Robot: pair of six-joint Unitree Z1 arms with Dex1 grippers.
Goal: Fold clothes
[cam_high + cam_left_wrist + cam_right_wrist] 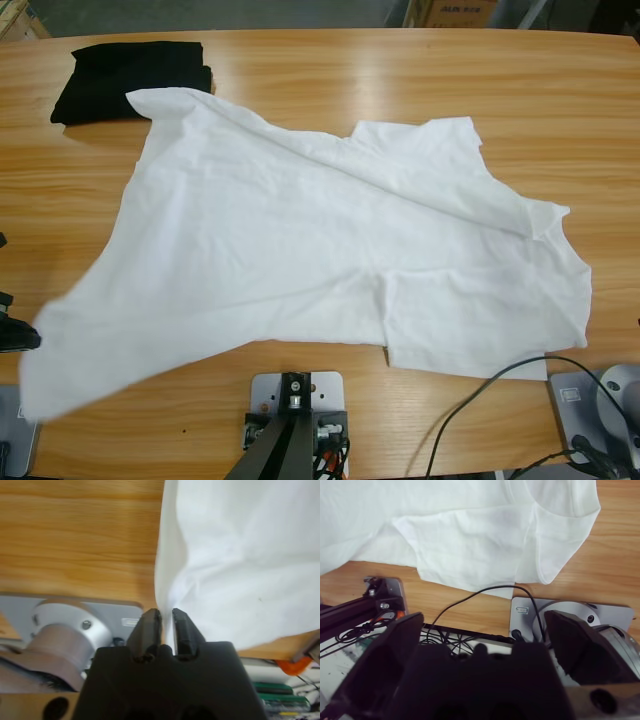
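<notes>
The white T-shirt (300, 250) lies crumpled and slanted across the wooden table (420, 80), one corner stretched toward the front left edge. There my left gripper (18, 335) sits at the picture's left border. In the left wrist view this gripper (167, 626) is shut on a thin fold of the T-shirt (240, 555), which fans out beyond the jaws. My right gripper (480, 647) is open and holds nothing. It hovers at the table's right side, short of the T-shirt (470, 530), whose sleeve and hem lie just ahead of it.
A black folded garment (130, 80) rests at the back left, touching the shirt's upper corner. A black cable (470, 597) loops over the front right of the table (470, 420). A cardboard box (455, 12) stands beyond the far edge.
</notes>
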